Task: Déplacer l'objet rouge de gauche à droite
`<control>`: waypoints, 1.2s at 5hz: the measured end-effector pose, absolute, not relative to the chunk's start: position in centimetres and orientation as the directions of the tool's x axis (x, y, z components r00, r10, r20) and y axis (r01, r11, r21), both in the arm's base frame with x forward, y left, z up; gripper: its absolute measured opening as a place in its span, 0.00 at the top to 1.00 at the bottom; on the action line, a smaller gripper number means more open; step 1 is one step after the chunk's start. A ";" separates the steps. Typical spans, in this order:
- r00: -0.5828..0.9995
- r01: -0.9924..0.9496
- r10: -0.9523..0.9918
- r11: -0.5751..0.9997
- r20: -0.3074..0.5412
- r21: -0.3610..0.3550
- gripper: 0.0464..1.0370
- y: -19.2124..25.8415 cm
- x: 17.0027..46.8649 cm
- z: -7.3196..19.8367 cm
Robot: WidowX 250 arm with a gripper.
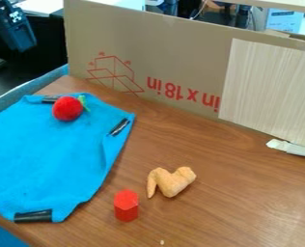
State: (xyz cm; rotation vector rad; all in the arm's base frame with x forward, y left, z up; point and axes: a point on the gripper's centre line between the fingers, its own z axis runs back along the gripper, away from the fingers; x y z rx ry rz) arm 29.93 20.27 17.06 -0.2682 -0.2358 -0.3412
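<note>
Standing upright on brown wood-grain desk, right of creased blue cloth: smooth red hexagonal block. Just beyond, apart from block: bumpy tan wing-shaped toy. Farther, on cloth: fuzzy round red toy with green top. Cloth's left side cut off. Behind: brown cardboard, pale streaked panel hiding part. Upper left: black gripper; cannot tell whether jaws apart or together.
</note>
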 end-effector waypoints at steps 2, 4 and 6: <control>0.928 0.324 -0.267 0.923 0.260 -0.208 0.04 20.0 31.6 13.0; 0.936 0.270 -0.239 0.959 0.260 -0.090 0.04 20.2 33.5 9.2; 0.895 0.200 -0.251 0.965 0.368 0.171 0.04 19.5 34.8 7.0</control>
